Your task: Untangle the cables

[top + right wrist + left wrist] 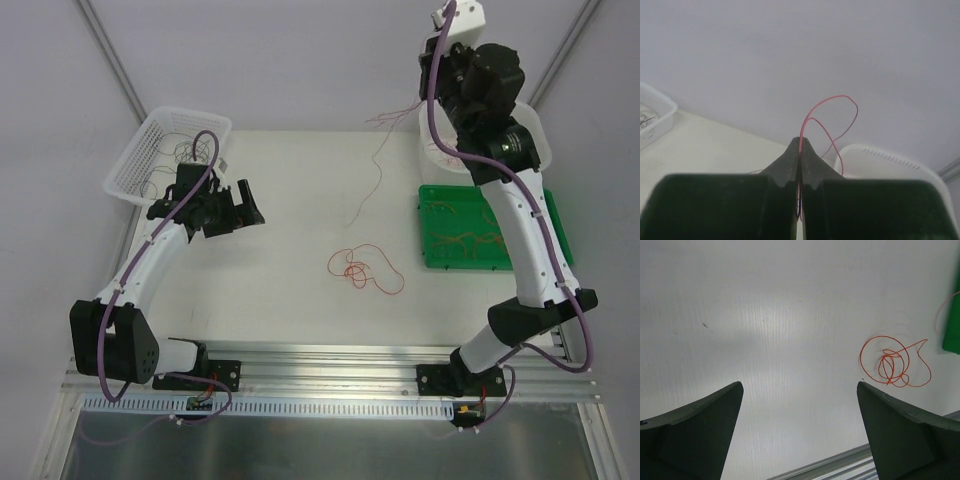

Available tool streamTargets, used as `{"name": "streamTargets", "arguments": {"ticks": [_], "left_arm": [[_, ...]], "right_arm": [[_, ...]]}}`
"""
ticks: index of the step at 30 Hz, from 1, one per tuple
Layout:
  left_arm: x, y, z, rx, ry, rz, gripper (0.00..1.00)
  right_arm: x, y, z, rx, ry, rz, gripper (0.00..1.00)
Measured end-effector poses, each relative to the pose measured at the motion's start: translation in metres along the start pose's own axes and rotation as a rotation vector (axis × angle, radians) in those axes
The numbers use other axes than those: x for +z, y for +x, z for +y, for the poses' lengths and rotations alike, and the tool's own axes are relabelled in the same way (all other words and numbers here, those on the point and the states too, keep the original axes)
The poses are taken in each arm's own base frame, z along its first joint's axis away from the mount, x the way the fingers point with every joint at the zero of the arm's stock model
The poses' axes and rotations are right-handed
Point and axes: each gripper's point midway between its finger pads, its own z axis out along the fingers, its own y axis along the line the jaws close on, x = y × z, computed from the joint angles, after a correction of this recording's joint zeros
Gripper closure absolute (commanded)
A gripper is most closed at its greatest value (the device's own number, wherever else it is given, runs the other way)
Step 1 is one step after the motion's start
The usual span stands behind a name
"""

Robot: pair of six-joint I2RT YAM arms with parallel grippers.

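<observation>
A tangle of orange cables (357, 270) lies in loose loops on the white table, right of centre; it also shows in the left wrist view (888, 371) to the right of my fingers. My left gripper (238, 205) is open and empty over the left part of the table, well apart from the tangle; in its wrist view (800, 385) the jaws stand wide apart. My right gripper (432, 75) is raised high at the back right, shut (800, 142) on a thin red cable (835, 96) that loops above the fingertips. A long strand of it (378, 165) hangs down to the table.
A white mesh basket (135, 165) holding several thin wires stands at the back left. A green tray (440, 195) with several cables lies at the right, partly under the right arm. A white container (890, 160) stands behind it. An aluminium rail (330, 355) runs along the near edge.
</observation>
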Motion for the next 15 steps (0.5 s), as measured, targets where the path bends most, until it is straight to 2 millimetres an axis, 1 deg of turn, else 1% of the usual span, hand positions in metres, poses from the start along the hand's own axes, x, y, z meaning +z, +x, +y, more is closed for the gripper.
{"name": "streamTargets", "arguments": {"ticks": [4, 6, 8, 10, 11, 13, 15], "left_arm": [[0.001, 0.002, -0.002, -0.002, 0.011, 0.011, 0.01], [0.003, 0.003, -0.001, -0.003, 0.012, 0.018, 0.01], [0.004, 0.004, -0.001, -0.006, 0.013, 0.025, 0.01], [0.006, 0.005, -0.002, -0.007, 0.018, 0.033, 0.01], [0.006, 0.006, -0.003, -0.009, 0.026, 0.039, 0.01], [0.007, 0.008, -0.004, -0.012, 0.034, 0.049, 0.01], [0.008, 0.010, -0.006, -0.016, 0.048, 0.061, 0.01]], "right_arm": [[0.012, -0.029, -0.052, -0.038, 0.119, -0.114, 0.99], [0.020, -0.039, -0.077, -0.054, 0.181, -0.165, 0.99], [0.030, -0.045, -0.104, -0.066, 0.239, -0.201, 0.99], [0.039, -0.043, -0.126, -0.071, 0.284, -0.218, 0.99], [0.045, -0.038, -0.138, -0.073, 0.305, -0.216, 0.99], [0.054, -0.024, -0.157, -0.075, 0.335, -0.196, 0.99], [0.061, -0.007, -0.171, -0.075, 0.351, -0.164, 0.99]]}}
